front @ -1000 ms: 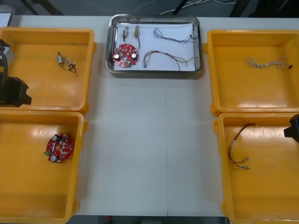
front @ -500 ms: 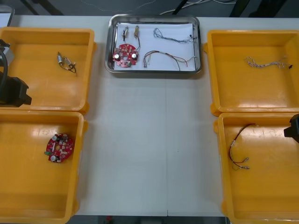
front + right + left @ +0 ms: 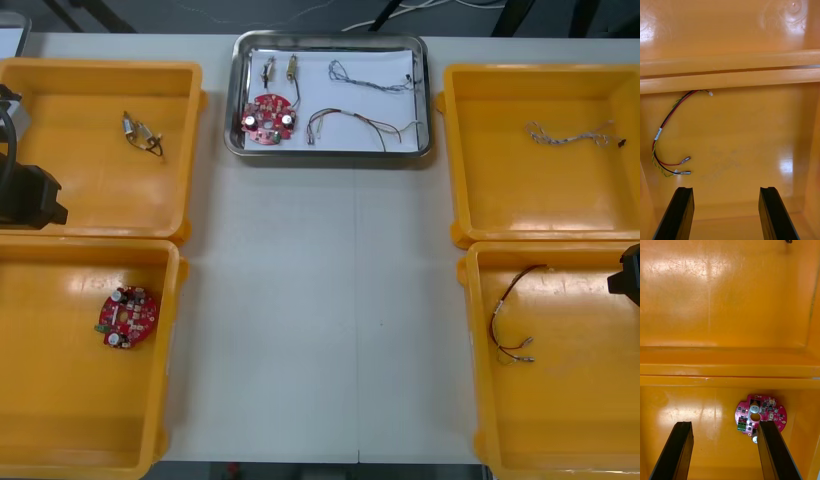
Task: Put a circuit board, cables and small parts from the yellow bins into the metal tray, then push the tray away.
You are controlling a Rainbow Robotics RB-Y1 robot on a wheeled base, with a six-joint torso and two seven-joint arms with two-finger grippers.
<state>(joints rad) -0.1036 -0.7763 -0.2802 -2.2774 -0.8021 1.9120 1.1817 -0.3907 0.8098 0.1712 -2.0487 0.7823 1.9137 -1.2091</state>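
Front view: metal tray [image 3: 331, 152] sits far-middle on the table [image 3: 320, 300], between the far yellow bins [image 3: 100, 66], holding a circuit board [image 3: 267, 117], cables [image 3: 360, 125] and small metal parts [image 3: 280, 70].

I judge it light, stiff and slick-bottomed. The contents are loose, so I'd push low on the near rim. The table is smooth and bare, with little room beyond the tray.

Left gripper [image 3: 724, 423] and right gripper [image 3: 725, 189] hang over their side bins, jaws apart, holding nothing.

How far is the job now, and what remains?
Loading looks done: the metal tray holds a circuit board, two small metal parts, a twisted blue and white cable and a red and yellow cable. It sits at the far edge of the table, so the push seems done too. Nothing is in hand: the left gripper and right gripper hang open and empty over the near bins. Probably nothing is left.
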